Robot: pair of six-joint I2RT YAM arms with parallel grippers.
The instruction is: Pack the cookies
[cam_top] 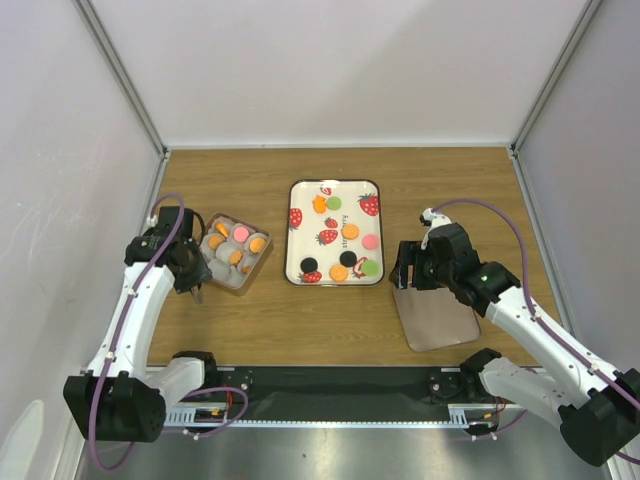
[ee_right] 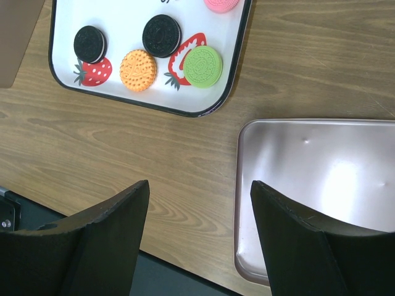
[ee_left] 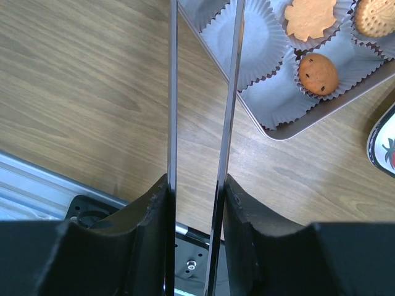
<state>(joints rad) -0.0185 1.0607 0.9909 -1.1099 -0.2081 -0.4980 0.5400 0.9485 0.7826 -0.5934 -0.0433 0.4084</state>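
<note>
Several cookies in orange, pink, green and black lie on a white strawberry-print tray [cam_top: 292, 230] at mid-table. The right wrist view shows two black cookies [ee_right: 162, 35], an orange one [ee_right: 137, 69] and a green one [ee_right: 203, 66]. A box [cam_top: 236, 252] lined with paper cups holds several cookies left of the tray, and a brown cookie [ee_left: 318, 73] shows there. My left gripper [cam_top: 192, 276] is shut on metal tongs [ee_left: 228, 92] beside the box's near-left corner, with nothing between the blades. My right gripper [cam_top: 408, 272] is open and empty, over the left edge of the lid [ee_right: 321, 179].
The shiny flat lid [cam_top: 437, 318] lies right of the tray near the front. The box's rim [ee_left: 290, 126] and the tray's edge [ee_left: 379, 139] lie close together. White walls enclose the table at the back and both sides, and a black rail runs along the front edge.
</note>
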